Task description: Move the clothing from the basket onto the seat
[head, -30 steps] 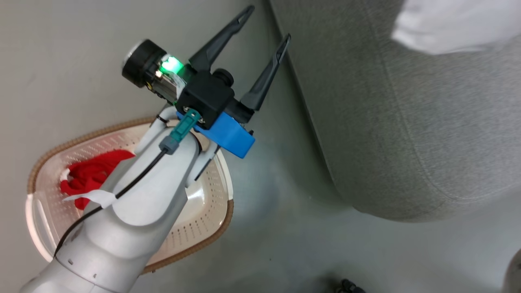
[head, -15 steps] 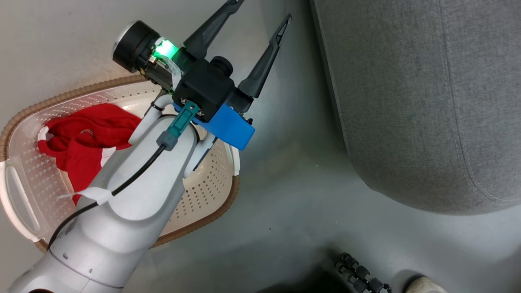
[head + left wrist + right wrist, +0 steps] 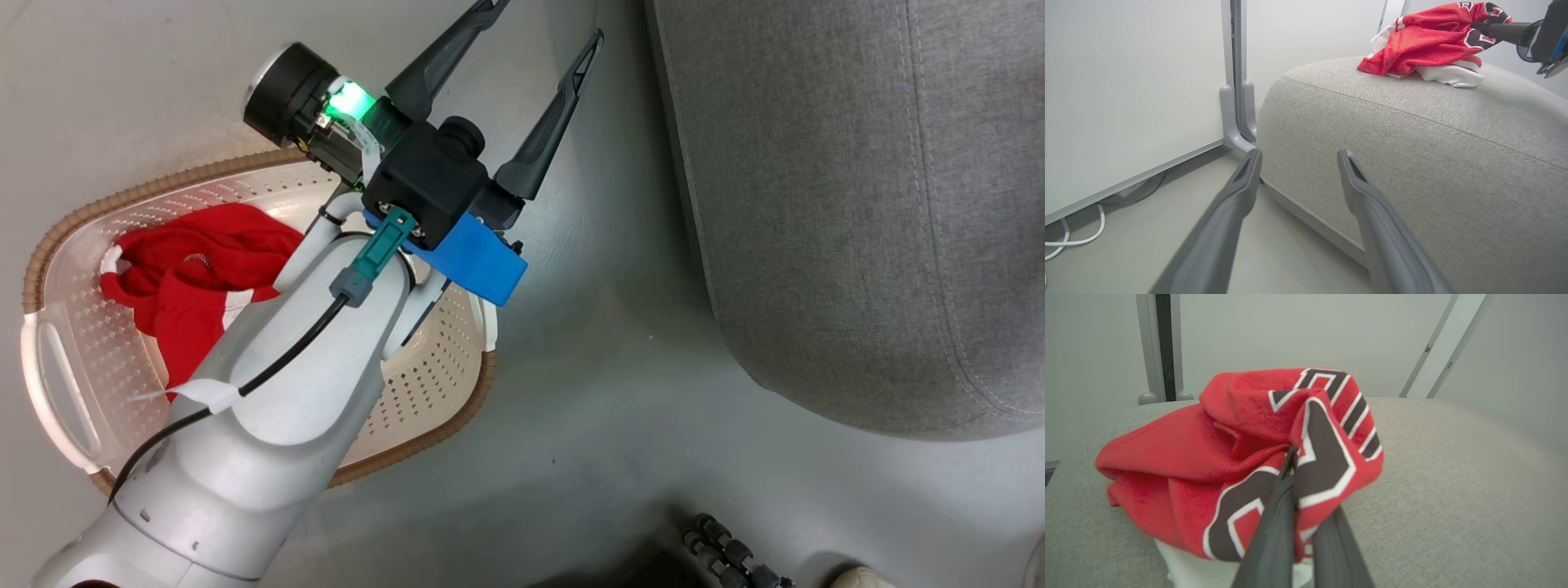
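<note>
Head view looks down on the left gripper (image 3: 545, 20), whose two dark fingers stand spread wide with nothing between them, above the grey floor (image 3: 604, 425) in the gap between the basket (image 3: 461, 412) and the seat (image 3: 857, 204). The pale forearm (image 3: 269, 408) behind it crosses over the right half of the basket. The basket sits on the floor at the left of this view, well apart from the seat. A crumpled red garment (image 3: 196, 278) with white trim lies in its left part, partly hidden by the forearm. In the left wrist view the spread fingers point at the rounded side of the seat, close to a grey post (image 3: 1235, 81) and a white wall panel (image 3: 1126, 81), and a white cable (image 3: 1081, 241) trails on the floor at the lower left. On top of the seat in that view lies a bunched red jersey (image 3: 1425, 41) with white fabric (image 3: 1449, 75) under it. A dark finger of the other arm reaches in from the upper right and meets the cloth. The right wrist view shows the right gripper (image 3: 1292, 459) with its fingers pressed together, pinching a fold of the jersey that bears black lettering outlined in white. The lower part of the jersey rests heaped on the grey cushion, and white fabric shows beneath it at the lower left.
</note>
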`<state>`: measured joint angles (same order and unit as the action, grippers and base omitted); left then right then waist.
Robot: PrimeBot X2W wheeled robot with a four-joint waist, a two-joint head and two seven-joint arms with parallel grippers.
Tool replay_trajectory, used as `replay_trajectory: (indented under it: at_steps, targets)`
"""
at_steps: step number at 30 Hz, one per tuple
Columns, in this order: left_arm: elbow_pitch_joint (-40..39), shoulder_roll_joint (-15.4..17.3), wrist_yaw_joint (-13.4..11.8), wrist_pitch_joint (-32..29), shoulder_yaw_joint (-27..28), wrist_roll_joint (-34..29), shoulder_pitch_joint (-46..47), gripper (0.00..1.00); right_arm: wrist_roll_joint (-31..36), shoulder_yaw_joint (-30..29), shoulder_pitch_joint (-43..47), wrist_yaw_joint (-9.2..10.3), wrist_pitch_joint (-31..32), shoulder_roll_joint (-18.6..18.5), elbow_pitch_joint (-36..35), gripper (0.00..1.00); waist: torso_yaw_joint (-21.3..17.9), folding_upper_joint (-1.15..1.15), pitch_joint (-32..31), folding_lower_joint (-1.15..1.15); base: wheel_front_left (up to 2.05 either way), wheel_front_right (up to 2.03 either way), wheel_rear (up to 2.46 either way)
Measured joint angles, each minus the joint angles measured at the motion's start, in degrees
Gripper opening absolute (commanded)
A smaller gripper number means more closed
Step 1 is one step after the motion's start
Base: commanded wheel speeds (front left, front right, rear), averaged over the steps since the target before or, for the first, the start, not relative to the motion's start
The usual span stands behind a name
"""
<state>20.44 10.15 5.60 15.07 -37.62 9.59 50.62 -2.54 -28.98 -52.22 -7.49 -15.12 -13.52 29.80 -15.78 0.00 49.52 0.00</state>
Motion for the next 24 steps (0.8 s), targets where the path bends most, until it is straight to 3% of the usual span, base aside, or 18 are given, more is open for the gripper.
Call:
replay_trajectory:
  at_steps: [2, 3, 4, 16, 24]
  targets:
    - [0.02, -0.05, 0.01, 0.00, 0.04, 0.00, -0.13, 1.00, -0.03, -0.14, 0.32, 0.00, -0.01, 0.34, 0.38, 0.00, 0.00, 0.00, -0.23, 0.00, 0.00, 0.00, 0.00]
    - [0.02, -0.23, 0.08, 0.00, 0.03, -0.01, -0.35, 1.00, 0.02, -0.22, 1.06, 0.00, -0.01, 0.94, 0.73, 0.56, -0.05, 0.00, -0.81, 0.00, 0.00, 0.00, 0.00]
    - [0.02, -0.23, 0.08, 0.00, 0.03, -0.01, -0.35, 1.00, 0.02, -0.22, 1.06, 0.00, -0.01, 0.94, 0.73, 1.00, -0.05, 0.00, -0.81, 0.00, 0.00, 0.00, 0.00]
    - [-0.15, -2.31, 0.51, 0.00, 1.11, 0.63, -6.41, 1.00, 1.33, 0.57, 14.91, 0.00, -0.01, 6.42, -7.77, 1.00, -0.12, 0.00, -9.29, 0.00, 0.00, 0.00, 0.00]
    - [-1.61, -3.28, 0.68, 0.00, 4.89, 1.52, -14.29, 1.00, -1.23, 8.38, 23.55, 0.00, -0.01, 8.13, -16.17, 1.00, 0.82, 0.00, -18.77, -0.01, 0.00, 0.00, 0.00]
